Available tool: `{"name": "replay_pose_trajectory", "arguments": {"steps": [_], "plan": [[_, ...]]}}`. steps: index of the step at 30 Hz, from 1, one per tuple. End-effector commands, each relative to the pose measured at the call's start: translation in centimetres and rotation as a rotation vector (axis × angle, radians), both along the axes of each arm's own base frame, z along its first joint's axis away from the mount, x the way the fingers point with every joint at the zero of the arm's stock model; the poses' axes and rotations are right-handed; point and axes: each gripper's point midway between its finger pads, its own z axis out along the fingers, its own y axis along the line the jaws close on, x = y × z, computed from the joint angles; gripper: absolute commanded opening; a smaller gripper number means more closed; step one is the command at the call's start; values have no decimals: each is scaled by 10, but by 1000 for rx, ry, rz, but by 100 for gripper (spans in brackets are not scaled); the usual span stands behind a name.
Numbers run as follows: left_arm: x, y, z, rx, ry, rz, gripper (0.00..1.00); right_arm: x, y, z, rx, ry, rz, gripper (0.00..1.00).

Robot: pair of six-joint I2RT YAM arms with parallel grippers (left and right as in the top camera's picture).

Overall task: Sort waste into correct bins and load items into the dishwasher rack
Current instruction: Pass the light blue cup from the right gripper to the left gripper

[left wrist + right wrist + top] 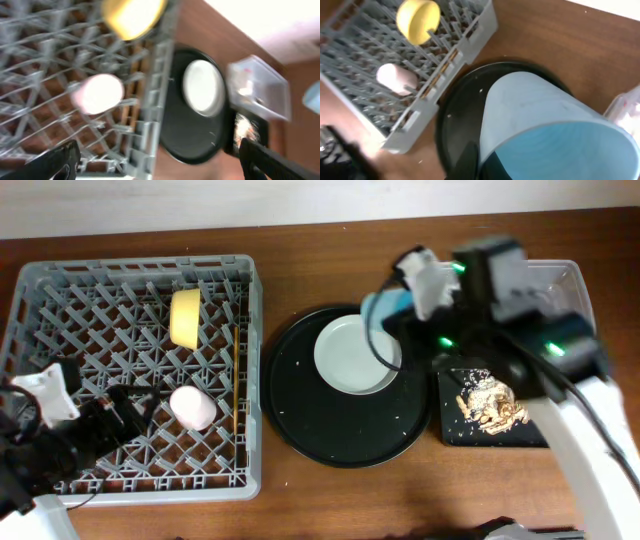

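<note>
Light-blue cup (540,115) is lifted off the surface in the right gripper (418,292), whose jaws are closed on it. It hangs tilted over the far right part of the round black tray (300,415), right of the worktop's (300,240) middle.

My reading is that the cup now has to go to the dishwasher rack (30,290) by the left edge. For that:

- Carry it high enough to pass the rack's right wall.
- Choose free pegs away from what already lies there.
- Turn the mouth down if the wrist allows.
- Let go only once the cup is seated.
- Keep wide of the left gripper (112,412), which hangs fully open and empty over the rack.

What the containers hold:

- **Rack:** a yellow bowl (185,317) toward the far side, a pink cup (193,408) nearer, and brown chopsticks (236,380) along the right wall.
- **Round tray:** the pale plate (350,358) and a scatter of crumbs.
- **Black rectangular tray (452,432)**, near the right edge: beige food scraps (490,405).
- **Clear tub (572,280)**, behind it: mostly hidden by the arm. The left wrist view shows something pale inside, too blurred to name.
</note>
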Motion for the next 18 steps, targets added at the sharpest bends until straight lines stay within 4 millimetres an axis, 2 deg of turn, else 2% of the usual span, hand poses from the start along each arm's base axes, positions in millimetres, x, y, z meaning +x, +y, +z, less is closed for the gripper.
{"name": "replay_pose_trajectory", "arguments": {"steps": [1,2,4,6,9,14,18], "plan": [[2,-59,36,-123,-218,-302,99,-26,-10,34,137,-28,25,4],[1,-72,40,-146,-237,-358,99,-32,-8,39,185,-16,56,4],[-4,-116,60,-218,-333,-565,99,-52,3,55,327,-1,217,4],[-11,-150,76,-245,-435,-748,99,-76,12,76,475,-15,387,4],[-24,-184,87,-265,-508,-932,99,-105,20,104,647,-33,560,4],[-30,-216,89,-295,-554,-1095,100,-122,23,116,736,-8,633,4],[-35,-223,97,-382,-573,-1150,99,-145,42,113,727,0,754,4]]}}
